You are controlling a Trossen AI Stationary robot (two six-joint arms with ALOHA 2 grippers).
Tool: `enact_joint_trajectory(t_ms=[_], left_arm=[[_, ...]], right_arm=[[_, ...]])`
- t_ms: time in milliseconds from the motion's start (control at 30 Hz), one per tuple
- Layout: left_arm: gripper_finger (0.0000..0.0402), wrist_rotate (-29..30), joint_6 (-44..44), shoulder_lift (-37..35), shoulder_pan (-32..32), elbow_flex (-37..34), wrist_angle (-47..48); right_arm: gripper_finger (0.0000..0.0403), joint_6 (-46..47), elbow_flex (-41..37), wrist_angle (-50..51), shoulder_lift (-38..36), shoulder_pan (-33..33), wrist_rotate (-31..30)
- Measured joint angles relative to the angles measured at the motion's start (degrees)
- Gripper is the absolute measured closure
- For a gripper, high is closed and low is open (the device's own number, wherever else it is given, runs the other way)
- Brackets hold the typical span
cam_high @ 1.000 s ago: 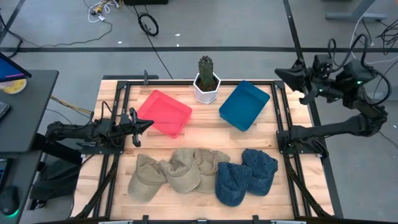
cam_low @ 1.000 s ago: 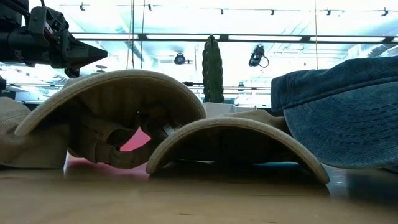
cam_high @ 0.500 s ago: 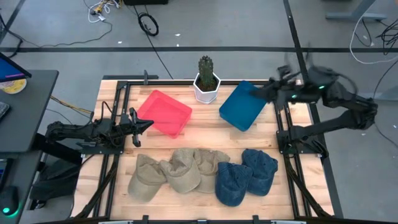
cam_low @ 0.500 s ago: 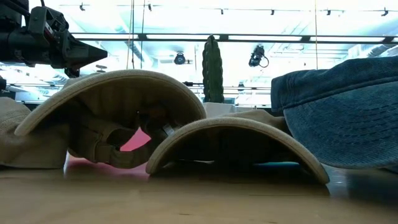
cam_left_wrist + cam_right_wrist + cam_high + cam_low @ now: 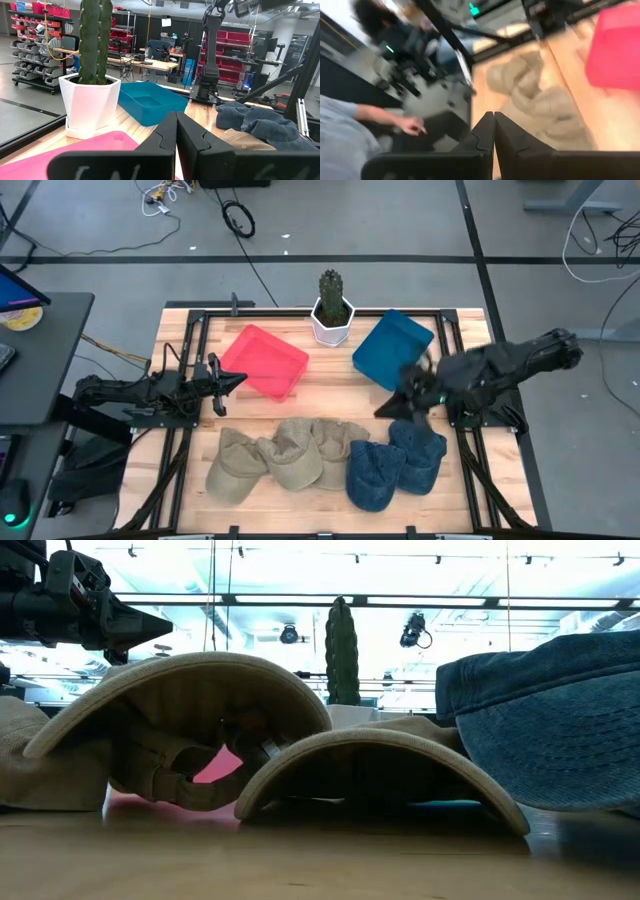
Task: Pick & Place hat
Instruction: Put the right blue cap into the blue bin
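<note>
Right gripper (image 5: pixel 388 408): fingers pressed together with nothing between them, as the right wrist view shows; it is still high over the worktop (image 5: pixel 330 385), between the blue tray and the blue hats (image 5: pixel 395 462)
Change: a moment ago this gripper was up high by the far right corner; it has swung down past the blue tray (image 5: pixel 392 348) toward the hats
Meaning: I think it is going for a blue hat; it must open its fingers first, and no hat is picked up yet
Left gripper (image 5: pixel 236 378): fingers pressed together and empty; it waits at the left side, its tip just beside the pink tray (image 5: pixel 265 360), and has not moved
Hats: three tan hats (image 5: pixel 280 455) and two blue hats lie in a row along the near edge, edges lying over each other
Trays: both are empty; pink sits left and blue sits right, with a cactus pot (image 5: pixel 332 317) between them
Person: a hand and sleeve (image 5: pixel 375 117) show off beyond the worktop in the right wrist view
Writing: none that I can read anywhere
</note>
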State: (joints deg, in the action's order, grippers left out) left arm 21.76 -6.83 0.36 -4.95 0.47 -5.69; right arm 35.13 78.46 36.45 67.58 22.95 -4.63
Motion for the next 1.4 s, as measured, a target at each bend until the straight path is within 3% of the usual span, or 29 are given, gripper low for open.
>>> enact_joint_trajectory(t_ms=[467,600,1133,1400], left_arm=[[0.0396,0.0,0.0,0.0,0.0,0.0,0.0],[0.0396,0.0,0.0,0.0,0.0,0.0,0.0],[0.0396,0.0,0.0,0.0,0.0,0.0,0.0],[0.0396,0.0,0.0,0.0,0.0,0.0,0.0]], right_arm=[[0.0387,12.4,0.0,8.6,8.1,19.9,-16.3],[0.0387,17.7,0.0,11.7,10.0,23.3,-17.8],[0.0387,34.6,1.9,20.3,21.8,30.9,-8.7],[0.0387,34.4,19.6,33.7,33.4,32.8,-8.4]])
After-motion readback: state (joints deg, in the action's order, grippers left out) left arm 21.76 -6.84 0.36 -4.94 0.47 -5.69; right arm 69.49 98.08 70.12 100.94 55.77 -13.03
